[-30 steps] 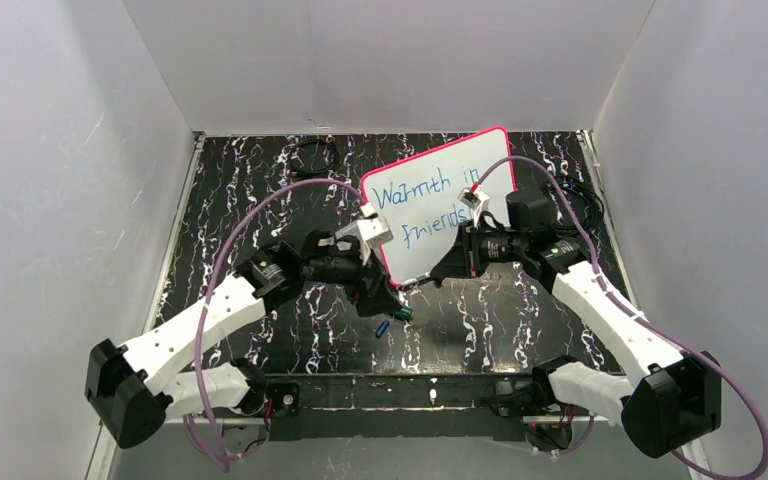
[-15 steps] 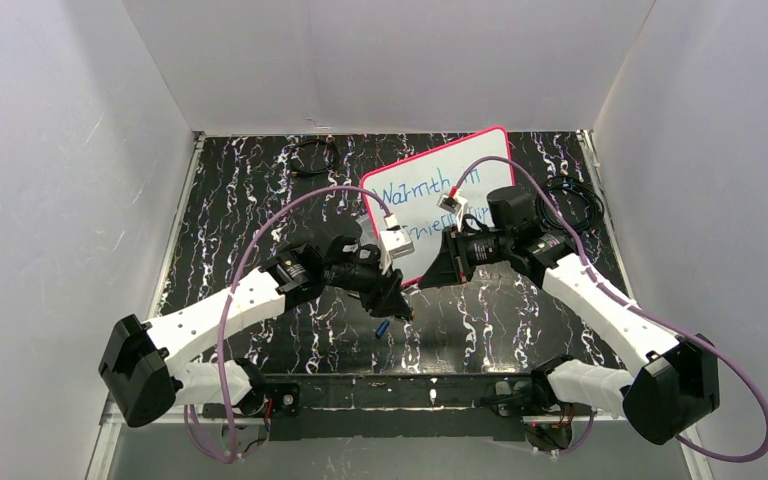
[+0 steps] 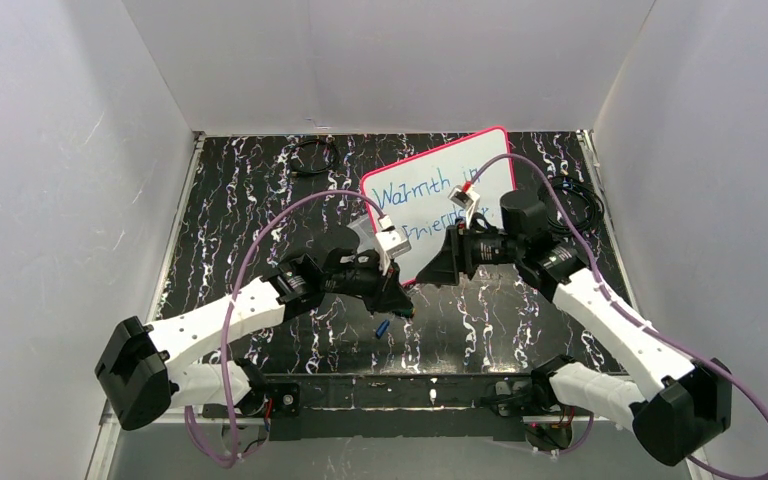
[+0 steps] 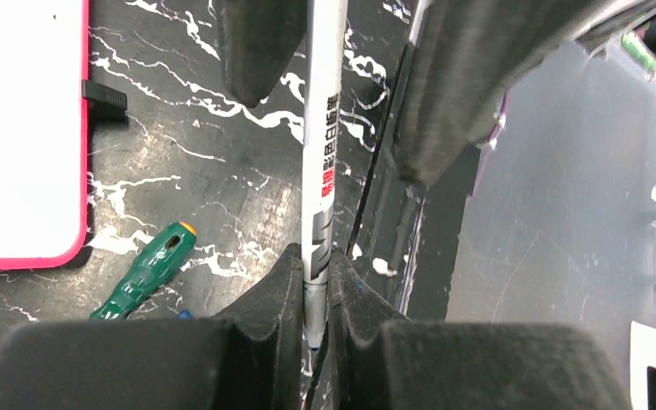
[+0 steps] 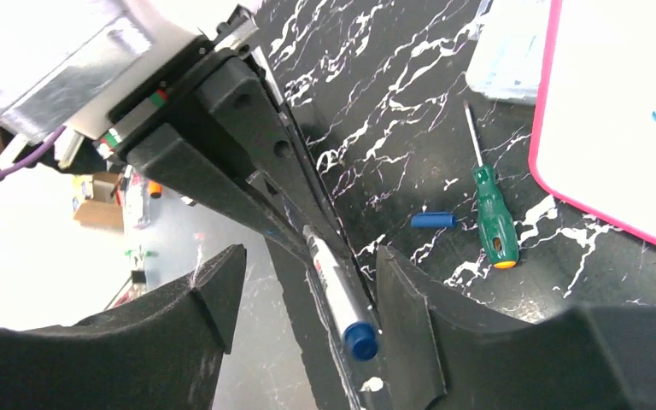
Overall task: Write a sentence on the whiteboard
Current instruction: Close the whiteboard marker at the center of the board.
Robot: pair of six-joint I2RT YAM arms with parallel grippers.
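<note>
The whiteboard (image 3: 480, 160), white with a pink-red rim, stands propped up and at a slant on the far right-of-centre part of the black marbled table (image 3: 250, 200). The sentence (image 3: 415, 188) is in blue marker. Its top line reads "Warmth in", and the second line below it is partly hidden behind the arms.

Just in front of the board's near corner, the two arms meet over a white marker (image 4: 320, 154). The left gripper (image 4: 315, 286) is clamped on the marker's barrel near one end. The right gripper (image 5: 307, 256) has its jaws apart, one on each side of the marker's blue-tipped other end, without squeezing it.

On the table under the grippers, near the board's near edge, lie a green-handled screwdriver (image 5: 494, 222) and, just beside it, a small blue cap (image 5: 433, 220).
</note>
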